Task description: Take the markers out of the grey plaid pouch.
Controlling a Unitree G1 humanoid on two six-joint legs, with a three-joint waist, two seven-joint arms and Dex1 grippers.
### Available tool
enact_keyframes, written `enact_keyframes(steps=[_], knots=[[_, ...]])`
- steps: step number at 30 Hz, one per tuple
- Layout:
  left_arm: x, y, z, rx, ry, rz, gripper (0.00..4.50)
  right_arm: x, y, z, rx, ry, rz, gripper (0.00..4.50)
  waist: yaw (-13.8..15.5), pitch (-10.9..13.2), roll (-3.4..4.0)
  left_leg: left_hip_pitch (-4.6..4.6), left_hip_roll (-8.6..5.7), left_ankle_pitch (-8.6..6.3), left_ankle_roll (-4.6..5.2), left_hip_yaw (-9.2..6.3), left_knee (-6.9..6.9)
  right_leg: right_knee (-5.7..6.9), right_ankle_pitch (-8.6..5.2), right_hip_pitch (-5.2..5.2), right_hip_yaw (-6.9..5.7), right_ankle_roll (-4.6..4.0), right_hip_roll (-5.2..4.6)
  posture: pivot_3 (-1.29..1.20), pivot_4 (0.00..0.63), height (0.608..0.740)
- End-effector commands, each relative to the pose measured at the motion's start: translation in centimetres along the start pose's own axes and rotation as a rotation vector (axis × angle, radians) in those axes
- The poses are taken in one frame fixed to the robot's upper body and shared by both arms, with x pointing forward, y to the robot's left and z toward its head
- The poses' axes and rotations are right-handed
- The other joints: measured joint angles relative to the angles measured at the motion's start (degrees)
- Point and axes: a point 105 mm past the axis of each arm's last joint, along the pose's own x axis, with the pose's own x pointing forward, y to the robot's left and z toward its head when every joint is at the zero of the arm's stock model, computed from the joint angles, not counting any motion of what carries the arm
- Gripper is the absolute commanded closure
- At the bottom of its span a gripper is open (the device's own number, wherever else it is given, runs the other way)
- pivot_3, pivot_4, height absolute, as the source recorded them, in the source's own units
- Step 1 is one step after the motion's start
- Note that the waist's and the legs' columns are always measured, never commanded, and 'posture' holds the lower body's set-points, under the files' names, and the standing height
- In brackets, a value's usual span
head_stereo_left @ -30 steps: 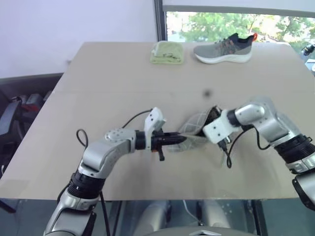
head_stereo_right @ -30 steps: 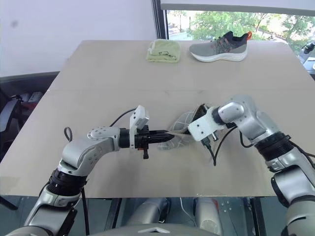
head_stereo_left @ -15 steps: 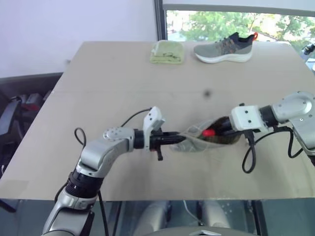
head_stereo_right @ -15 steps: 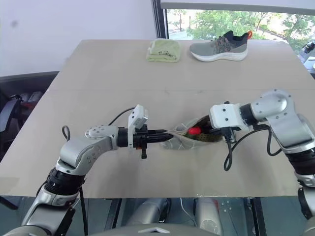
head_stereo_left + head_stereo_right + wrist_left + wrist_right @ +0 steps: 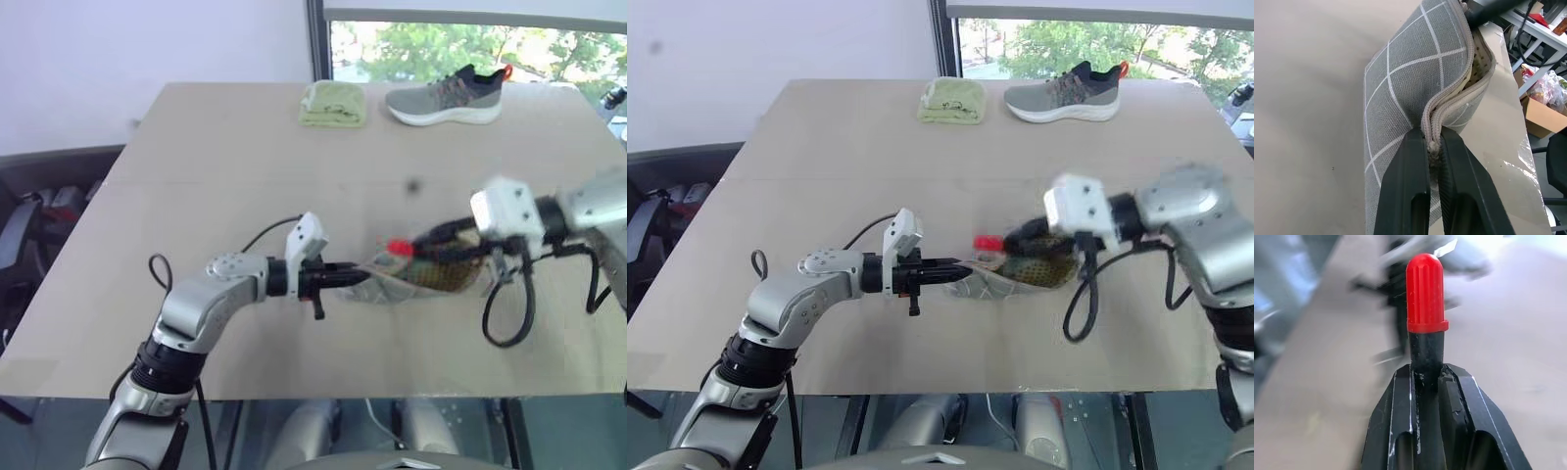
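Left gripper [image 5: 1433, 147] pinched the grey plaid pouch [image 5: 1405, 93] at its zipper end; right gripper [image 5: 1427, 377] clamped the red marker [image 5: 1425, 293]. No legible writing.

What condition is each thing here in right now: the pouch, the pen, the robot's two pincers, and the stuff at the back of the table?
Grey plaid pouch: unzipped, mouth gaping, one end pinched.
Red marker: capped, gripped by its dark barrel, above the pouch's mouth.
Left pincer: shut on the pouch's zipper end.
Right pincer: shut on the red marker.
Yellow-green cloth: folded, untouched.
Shoe: upright on its sole, untouched.
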Motion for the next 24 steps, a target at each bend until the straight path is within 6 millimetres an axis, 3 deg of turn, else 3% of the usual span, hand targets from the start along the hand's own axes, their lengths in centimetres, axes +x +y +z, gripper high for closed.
enact_keyframes(steps=[1, 4, 7, 13, 14, 17, 20, 24], knots=[[-0.3, 0.1, 0.4, 0.022, -0.008, 0.018, 4.50, -3.4, -3.0, -2.0, 0.009, 0.137, -0.179, 4.31, 0.28, 0.00, 0.00, 0.00, 0.00, 0.00, 0.00, 0.00, -0.02, -0.03, 0.00, 0.00, -0.01, 0.00, 0.00, 0.00, 0.150, 0.740], [-0.3, 0.1, 0.4, 0.021, -0.011, 0.021, 4.50, -6.4, -4.9, -6.7, 0.079, 0.347, -0.318, 4.31, 0.76, 0.01, 0.02, -0.01, -0.02, 0.00, 0.00, 0.06, -0.02, -0.03, 0.00, -0.02, 0.03, 0.00, -0.01, 0.00, 0.150, 0.740], [-0.3, 0.2, 0.3, 0.021, -0.010, 0.022, 4.50, -8.3, -4.8, -11.8, 0.111, 0.576, -0.378, 4.31, 0.86, 0.04, 0.06, -0.02, -0.01, 0.00, 0.00, 0.09, -0.04, 0.01, 0.00, -0.10, 0.07, 0.00, 0.00, 0.00, 0.150, 0.740], [-0.1, 0.4, 0.5, 0.024, -0.018, 0.024, 4.50, -6.4, -3.7, -16.1, 0.210, 0.545, -0.397, 4.31, -0.43, 0.04, 0.07, -0.09, 0.03, 0.01, 0.00, 0.27, -0.08, 0.09, 0.00, -0.24, 0.27, 0.00, 0.01, 0.00, 0.150, 0.740], [-0.1, 0.4, 0.5, 0.025, -0.018, 0.024, 4.50, -6.1, -3.4, -16.5, 0.210, 0.548, -0.386, 3.31, -0.44, 0.05, 0.08, -0.09, 0.03, 0.01, 0.00, 0.28, -0.07, 0.09, 0.00, -0.23, 0.28, 0.00, 0.01, 0.00, 0.150, 0.740], [-0.1, 0.4, 0.5, 0.026, -0.017, 0.023, 4.50, -5.5, -2.5, -16.5, 0.205, 0.534, -0.327, 2.00, -0.42, 0.07, 0.11, -0.10, 0.01, 0.01, 0.00, 0.28, -0.06, 0.09, 0.00, -0.24, 0.28, 0.01, 0.00, 0.00, 0.150, 0.740], [-0.1, 0.5, 0.5, 0.026, -0.016, 0.023, 4.50, -5.6, -3.5, -15.3, 0.168, 0.506, -0.358, 0.63, -0.41, 0.07, 0.11, -0.11, 0.01, 0.01, 0.00, 0.26, -0.05, 0.09, 0.00, -0.24, 0.25, 0.01, 0.02, 0.00, 0.150, 0.740], [-0.2, 0.4, 0.4, 0.025, -0.011, 0.021, 4.50, -5.5, -5.3, -11.2, 0.107, 0.397, -0.411, 0.63, -0.54, 0.07, 0.12, -0.10, 0.02, 0.01, 0.00, 0.26, -0.04, 0.10, 0.00, -0.24, 0.27, 0.01, 0.02, 0.00, 0.150, 0.740]])
